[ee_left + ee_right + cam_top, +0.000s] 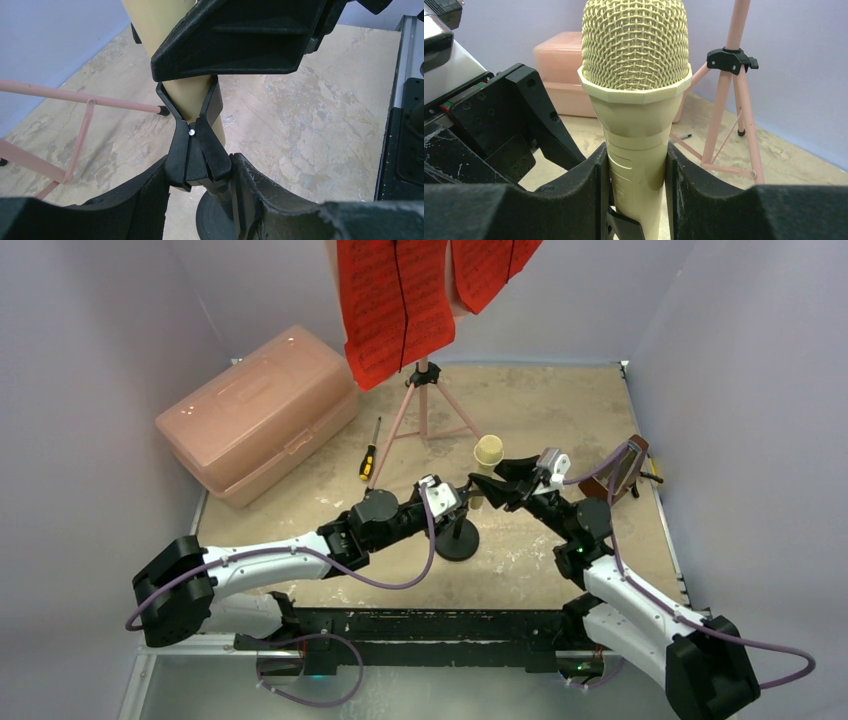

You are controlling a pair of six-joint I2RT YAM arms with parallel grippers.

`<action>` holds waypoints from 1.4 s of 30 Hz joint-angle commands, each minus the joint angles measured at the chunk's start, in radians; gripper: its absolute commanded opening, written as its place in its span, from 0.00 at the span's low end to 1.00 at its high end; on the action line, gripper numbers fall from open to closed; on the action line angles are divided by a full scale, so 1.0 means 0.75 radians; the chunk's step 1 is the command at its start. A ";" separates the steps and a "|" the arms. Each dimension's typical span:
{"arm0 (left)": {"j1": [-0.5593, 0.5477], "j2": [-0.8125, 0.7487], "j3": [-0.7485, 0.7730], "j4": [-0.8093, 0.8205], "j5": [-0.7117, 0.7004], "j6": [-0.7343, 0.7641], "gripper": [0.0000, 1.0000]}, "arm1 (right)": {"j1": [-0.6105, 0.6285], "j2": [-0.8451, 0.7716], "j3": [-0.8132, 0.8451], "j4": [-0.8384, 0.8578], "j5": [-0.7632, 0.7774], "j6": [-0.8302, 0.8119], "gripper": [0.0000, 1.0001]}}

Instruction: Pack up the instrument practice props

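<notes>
The cream microphone stands upright in the black clip of a small stand with a round base. My right gripper is shut on the microphone's body just below the mesh head. Below it, my left gripper is shut on the clip's two levers, one finger against each side. The two grippers meet at mid table. Red sheet-music pages hang on the pink tripod music stand at the back. The brown metronome sits by the right edge.
A large translucent pink lidded box lies at the back left. A yellow-and-black-handled screwdriver lies between it and the tripod legs. A pink tripod leg runs close on the left of my left gripper.
</notes>
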 commanded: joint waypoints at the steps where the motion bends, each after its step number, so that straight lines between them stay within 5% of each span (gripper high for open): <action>1: -0.002 -0.033 -0.042 0.068 -0.069 0.073 0.00 | 0.011 0.031 0.018 0.007 0.017 0.017 0.16; 15: -0.001 -0.118 -0.187 0.153 -0.202 0.046 0.00 | 0.011 -0.014 -0.002 -0.014 0.102 0.012 0.15; 33: 0.000 -0.163 -0.143 0.046 -0.244 0.026 0.01 | 0.011 -0.223 -0.074 -0.215 0.729 0.057 0.13; 42: -0.001 -0.195 -0.060 -0.060 -0.266 -0.037 0.57 | 0.012 -0.210 -0.064 -0.227 0.773 0.059 0.13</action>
